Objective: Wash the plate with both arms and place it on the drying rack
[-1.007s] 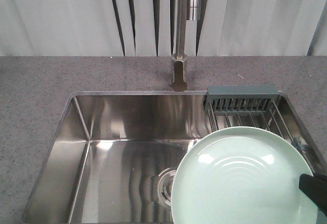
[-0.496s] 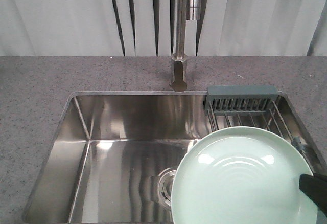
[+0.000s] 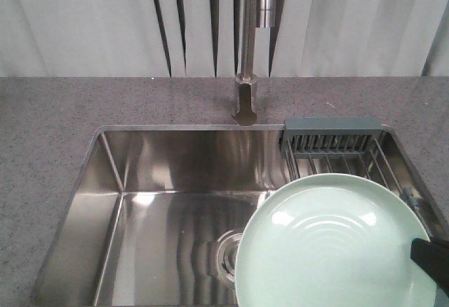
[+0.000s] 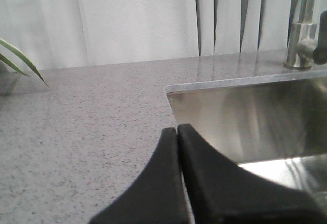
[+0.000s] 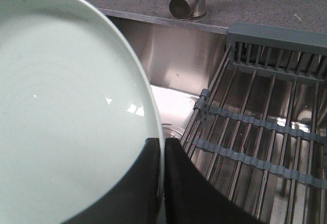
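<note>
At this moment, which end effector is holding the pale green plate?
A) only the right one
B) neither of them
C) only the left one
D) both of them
A: the right wrist view shows the right end effector shut on the rim of the plate, while the left end effector is shut with nothing between its fingers.

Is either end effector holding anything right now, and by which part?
The right end effector pinches the plate by its rim, at the edge nearest the drying rack. The left end effector is shut on nothing.
</note>
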Available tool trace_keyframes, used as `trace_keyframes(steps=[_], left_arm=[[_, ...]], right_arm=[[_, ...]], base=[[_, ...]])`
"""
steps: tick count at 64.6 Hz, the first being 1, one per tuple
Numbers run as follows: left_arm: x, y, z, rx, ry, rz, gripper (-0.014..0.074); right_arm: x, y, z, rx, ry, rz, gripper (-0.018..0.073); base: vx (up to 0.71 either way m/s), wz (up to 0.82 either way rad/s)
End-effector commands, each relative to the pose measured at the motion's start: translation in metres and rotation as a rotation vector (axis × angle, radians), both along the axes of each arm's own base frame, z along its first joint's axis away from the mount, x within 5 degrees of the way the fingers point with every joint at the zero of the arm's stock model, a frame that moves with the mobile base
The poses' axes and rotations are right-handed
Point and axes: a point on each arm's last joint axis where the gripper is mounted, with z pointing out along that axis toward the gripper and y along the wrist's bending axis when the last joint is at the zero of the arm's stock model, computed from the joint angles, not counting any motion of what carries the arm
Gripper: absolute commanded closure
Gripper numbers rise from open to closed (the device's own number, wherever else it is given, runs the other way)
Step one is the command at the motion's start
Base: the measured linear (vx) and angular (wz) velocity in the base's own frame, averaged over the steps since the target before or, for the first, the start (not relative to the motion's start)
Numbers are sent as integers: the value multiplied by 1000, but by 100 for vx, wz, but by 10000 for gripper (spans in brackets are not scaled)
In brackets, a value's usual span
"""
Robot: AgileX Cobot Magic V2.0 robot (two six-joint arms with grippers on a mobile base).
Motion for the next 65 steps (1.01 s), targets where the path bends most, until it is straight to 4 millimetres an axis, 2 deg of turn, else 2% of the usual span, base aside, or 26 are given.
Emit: trace_keyframes(steps=[1,6,12,30,38,43,52,55,58,61,65], left_arm=[[-2,-1,17,-230,-93,-12,603],[-2,-2,17,-475,-67,-17,603],[-2,-3,17,-684,-42,-23,603],[-3,-2,22,-748,-70,-26,603],[-3,-4,18,-817,-17,-34,603],[-3,-5,19,-980,6,-44,603],[-4,-4,25,-1419,24,-64,603],[-5,-4,31,-1542,26,-81,603],[-7,-4,43,-1579,3,-112,603],[-11,-4,57,-1557,-37,-146,603],[-19,-2,83,-1446,-133,-192,603]], right_arm=[[3,-1,13,41,-63,-35,561],[3,-1,13,41,-63,-35,561],[3,-1,13,41,-63,-35,561],[3,-1,13,41,-63,-35,561],[3,-1,13,41,-63,-35,561],[3,-1,13,41,-63,-35,561],[3,-1,13,41,-63,-35,561],[3,-1,13,41,-63,-35,561],[3,-1,13,41,-63,-35,561],[3,-1,13,41,-63,-35,561],[3,-1,13,41,-63,-35,561]], base=[[0,0],[0,0],[0,0],[0,0],[0,0],[0,0],[0,0],[0,0],[0,0],[0,0],[0,0]])
